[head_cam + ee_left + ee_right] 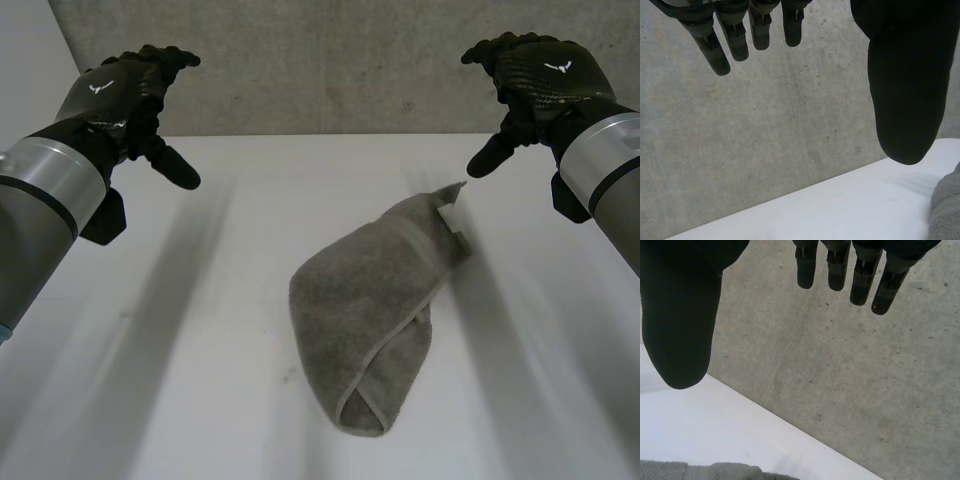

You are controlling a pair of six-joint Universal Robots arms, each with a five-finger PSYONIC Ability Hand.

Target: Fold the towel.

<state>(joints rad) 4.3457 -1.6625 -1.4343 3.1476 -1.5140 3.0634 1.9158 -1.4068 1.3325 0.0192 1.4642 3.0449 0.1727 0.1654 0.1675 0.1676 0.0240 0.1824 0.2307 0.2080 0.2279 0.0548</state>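
On the white desk (180, 350) in the head view, the grey towel (370, 320) lies crumpled and loosely doubled over, between the two arms and a little toward the right one. Its long axis runs from a rounded near end up to a far corner pointing at the right arm. The right robot hand (540, 80) hovers just beyond that far corner and is clearly the nearer. The left robot hand (125, 95) hangs well apart, across bare desk. Both are raised off the surface, touching nothing.

From the left wrist view, the left robot hand's fingers (715, 50) are straight and spread away from the thumb, empty, with the concrete wall (765, 125) behind. One edge of the towel shows past the thumb, on the desk.

From the right wrist view, the right robot hand's fingers (860, 280) are likewise straight and apart from the thumb, holding nothing. The towel's hem lies on the desk under the palm side, not touching, so I judge a short reach down would meet that corner.
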